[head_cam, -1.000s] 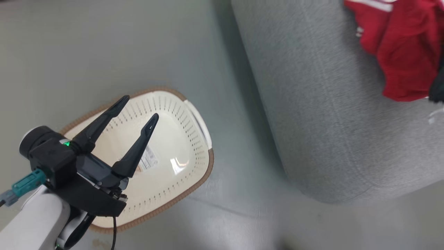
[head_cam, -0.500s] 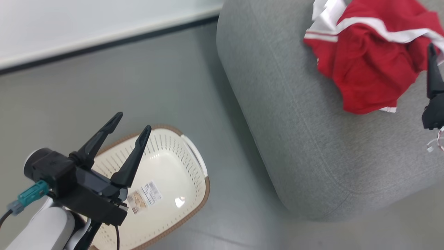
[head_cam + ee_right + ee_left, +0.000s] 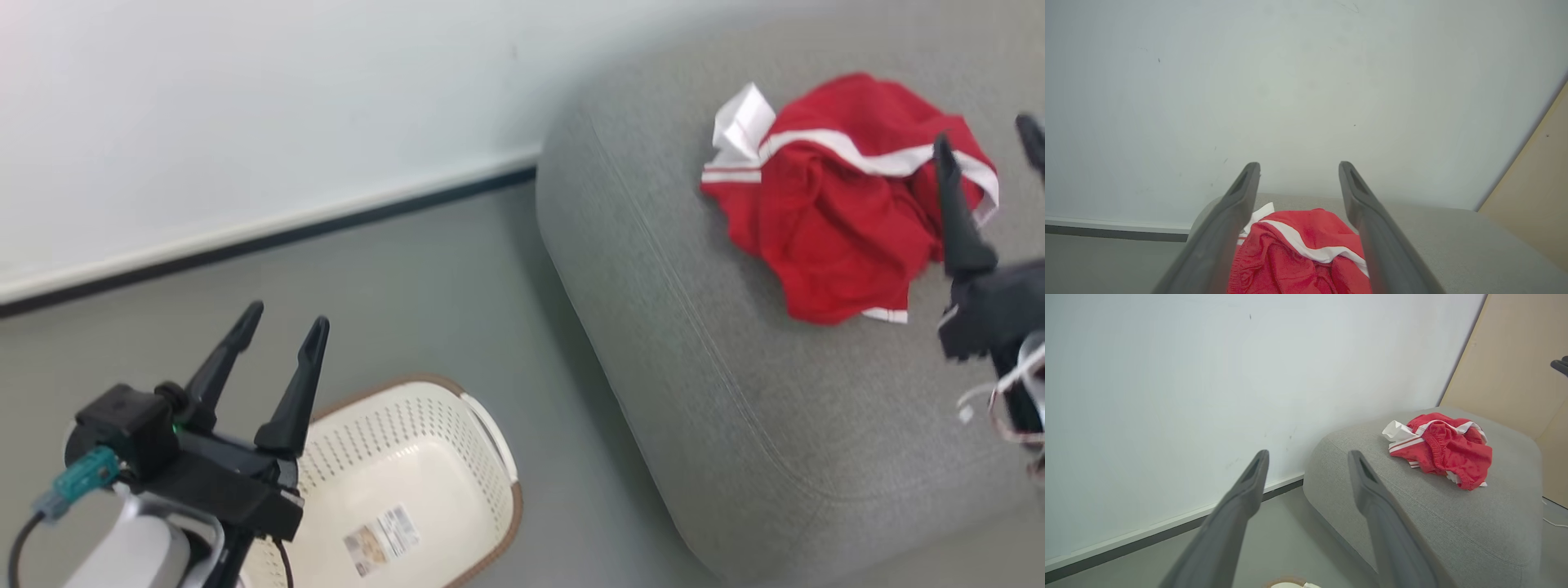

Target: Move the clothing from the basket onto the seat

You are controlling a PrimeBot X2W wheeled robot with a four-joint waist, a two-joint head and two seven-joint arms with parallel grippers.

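Observation:
The clothing is a crumpled red heap with white stripes, lying on the grey seat. The cream basket stands on the floor left of the seat, with just a label on its bottom. My left gripper is open and empty, above the basket's left end. My right gripper is open and empty at the right edge, just right of the heap. In the left wrist view the gripper points toward the wall, with the clothing on the seat. The right wrist view has its gripper above the clothing.
A white wall with a dark baseboard runs behind the grey floor. A beige panel stands behind the seat. A white cable lies on the floor past the seat's far corner.
The head camera has tilted up, bringing the wall into view and the basket lower in the picture. My right gripper has come into view beside the clothing. Both grippers stay open.

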